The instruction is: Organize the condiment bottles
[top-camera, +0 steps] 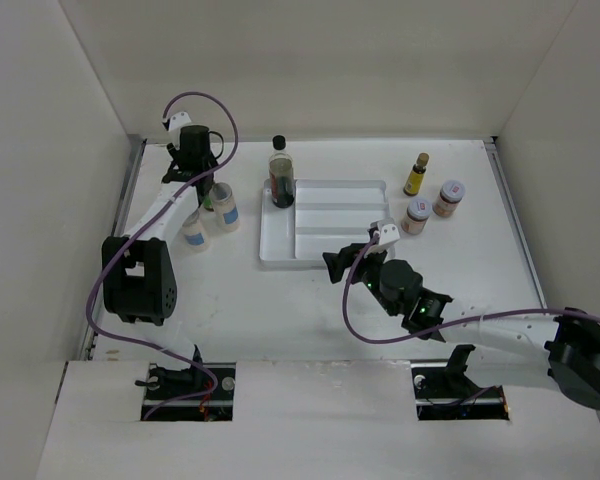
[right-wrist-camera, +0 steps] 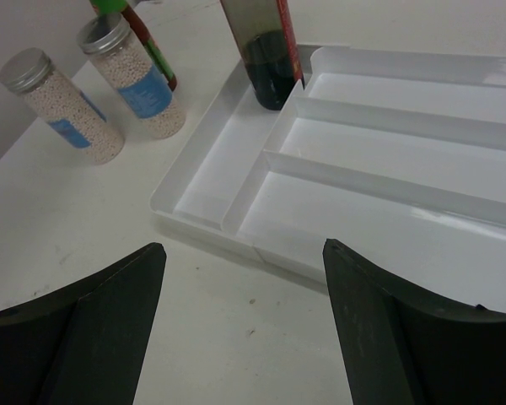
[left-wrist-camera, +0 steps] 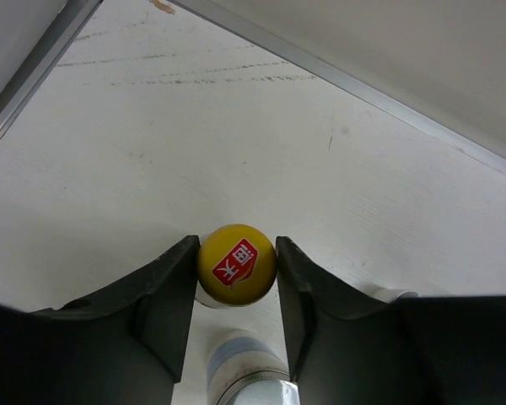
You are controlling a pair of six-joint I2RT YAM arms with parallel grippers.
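Progress is slight: of the seven containers in view, only one stands in the white tray (top-camera: pixel 310 215). The dark-liquid bottle (top-camera: pixel 281 176) is upright at the tray's upper-left corner, at the far end of the narrow compartment along its left side. The right wrist view shows the dark liquid filling only its lower part. The tray's long compartments hold nothing.

Six containers are not yet in the tray and stand on the bench (top-camera: pixel 280 310). Left of the tray is a cluster of three: the yellow-capped bottle (top-camera: pixel 208 195) and two spice jars (top-camera: pixel 225 208), metal-lidded, blue-labelled and filled with pale granules. All three stand upright and close together. To the right of the tray's upper edge stands the tiny yellow bottle (top-camera: pixel 416 175), with two pale-lidded jars (top-camera: pixel 448 198) just below it, near each other and upright.

The left arm's fingers (left-wrist-camera: pixel 173 304) reach down over the cluster in the upper left of the top view. In the wrist view they sit against both sides of the round yellow cap, so I judge them closed on that bottle, which stands on the bench beside a jar. It looks to be the next item for the tray.

The right arm's fingers (right-wrist-camera: pixel 76 337) are spread wide with nothing between them, hovering over the bench just below the tray's lower edge and pointing at it.
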